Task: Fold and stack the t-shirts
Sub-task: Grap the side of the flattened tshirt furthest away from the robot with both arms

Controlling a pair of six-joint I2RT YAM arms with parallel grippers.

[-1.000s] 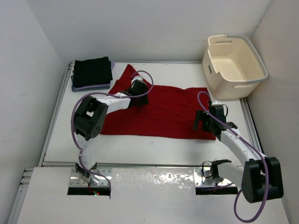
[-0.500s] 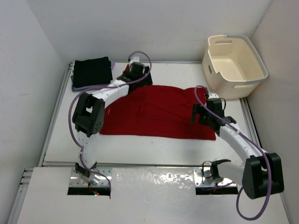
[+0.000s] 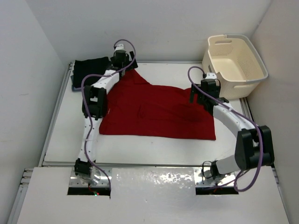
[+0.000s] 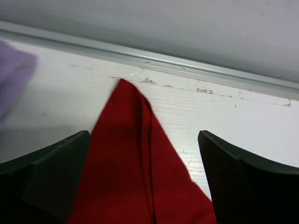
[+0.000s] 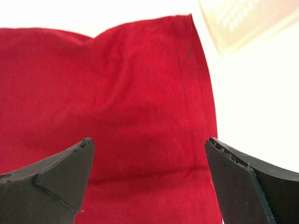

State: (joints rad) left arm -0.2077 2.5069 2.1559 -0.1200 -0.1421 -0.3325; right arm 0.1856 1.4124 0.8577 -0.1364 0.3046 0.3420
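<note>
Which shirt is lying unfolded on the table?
The red t-shirt, spread flat across the middle of the table. The black one is folded small in the far-left corner.

A plain red shirt (image 3: 159, 109) covers the white table (image 3: 140, 144); also seen are a black shirt (image 3: 91, 70) and a lavender shirt (image 4: 11, 74). The basket (image 3: 233, 65) is cream, its walls dotted with small holes. The left arm (image 3: 88, 135) and right arm (image 3: 229, 116) are white with black joints, black fingers (image 4: 46, 172) and purple cables (image 3: 83, 88).
</note>
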